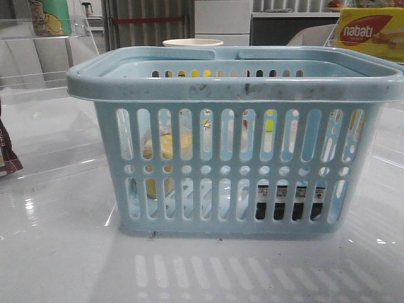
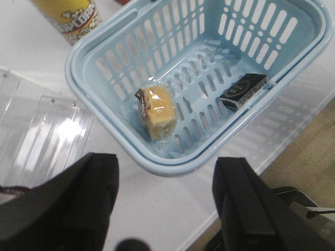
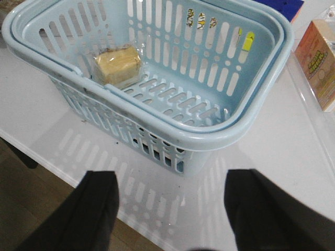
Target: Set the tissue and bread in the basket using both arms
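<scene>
The light-blue basket (image 1: 240, 88) stands in the middle of the white table. The wrapped tan-yellow bread (image 2: 157, 111) lies on its floor, also seen in the right wrist view (image 3: 118, 64) and through the slots in the front view (image 1: 159, 146). The black tissue packet (image 2: 242, 90) lies on the basket floor apart from the bread, seen through the slots in the front view (image 1: 290, 202). My left gripper (image 2: 165, 201) is open and empty above the table beside the basket. My right gripper (image 3: 170, 209) is open and empty above the table edge near the basket (image 3: 157, 125). Neither gripper shows in the front view.
A yellow-and-red nabati box (image 1: 371, 33) stands at the back right, also in the right wrist view (image 3: 319, 63). A white cup (image 1: 192, 43) is behind the basket. A yellow printed cup (image 2: 70, 18) and clear plastic trays (image 2: 42, 136) lie near the basket. The table edge (image 3: 63, 172) is close.
</scene>
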Controlling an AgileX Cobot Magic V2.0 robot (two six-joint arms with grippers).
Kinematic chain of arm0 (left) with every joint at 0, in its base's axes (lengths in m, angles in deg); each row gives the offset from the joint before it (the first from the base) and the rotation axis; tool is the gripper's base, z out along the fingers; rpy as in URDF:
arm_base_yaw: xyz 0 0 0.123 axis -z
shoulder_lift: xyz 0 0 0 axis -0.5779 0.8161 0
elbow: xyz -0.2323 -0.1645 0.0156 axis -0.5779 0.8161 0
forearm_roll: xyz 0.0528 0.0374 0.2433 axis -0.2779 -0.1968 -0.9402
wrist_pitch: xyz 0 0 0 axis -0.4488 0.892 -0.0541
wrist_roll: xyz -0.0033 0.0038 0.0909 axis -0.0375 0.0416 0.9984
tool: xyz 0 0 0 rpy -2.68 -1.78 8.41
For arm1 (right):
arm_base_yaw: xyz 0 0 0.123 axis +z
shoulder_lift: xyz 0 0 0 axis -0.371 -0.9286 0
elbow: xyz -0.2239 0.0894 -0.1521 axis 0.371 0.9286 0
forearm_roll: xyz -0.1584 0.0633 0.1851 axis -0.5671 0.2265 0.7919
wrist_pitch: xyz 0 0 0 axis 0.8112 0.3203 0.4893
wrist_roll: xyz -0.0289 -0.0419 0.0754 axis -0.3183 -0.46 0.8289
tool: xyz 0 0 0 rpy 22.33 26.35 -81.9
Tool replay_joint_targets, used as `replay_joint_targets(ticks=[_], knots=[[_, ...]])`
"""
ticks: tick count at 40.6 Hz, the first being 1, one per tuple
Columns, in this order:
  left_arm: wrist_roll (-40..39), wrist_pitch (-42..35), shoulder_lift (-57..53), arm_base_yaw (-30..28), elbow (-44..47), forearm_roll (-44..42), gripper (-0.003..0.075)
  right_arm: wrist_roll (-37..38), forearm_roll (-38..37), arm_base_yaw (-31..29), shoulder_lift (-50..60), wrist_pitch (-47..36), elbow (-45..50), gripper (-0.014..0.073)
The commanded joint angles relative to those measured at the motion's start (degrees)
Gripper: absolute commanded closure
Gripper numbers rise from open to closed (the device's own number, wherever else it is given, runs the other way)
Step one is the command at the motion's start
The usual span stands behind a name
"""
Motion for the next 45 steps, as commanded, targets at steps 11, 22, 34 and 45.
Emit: replay_joint_targets(ticks=[11,22,34,45], knots=[[-8.1,-7.9,-13.9,0.1,14.7,-1.1,0.0265,1.8,-0.6,-0.2,-0.1,-0.1,0.6,0.0056],[-8.5,-25.1,-26.9,0.1,34.3,-1.8,0.0265,1.8,-1.3,-0.2,-0.1,-0.4,1.2,0.0056],[-8.3,-36.4,-30.5,0.1,43.9,-2.1,0.0276,-0.5,-1.6,-0.2,-0.1,-0.5,1.2,0.0191],[-8.2,-38.3,-30.5,0.1,45.8,-5.4,0.0512,-0.5,-1.6,-0.2,-0.1,-0.6,1.2,0.0522]])
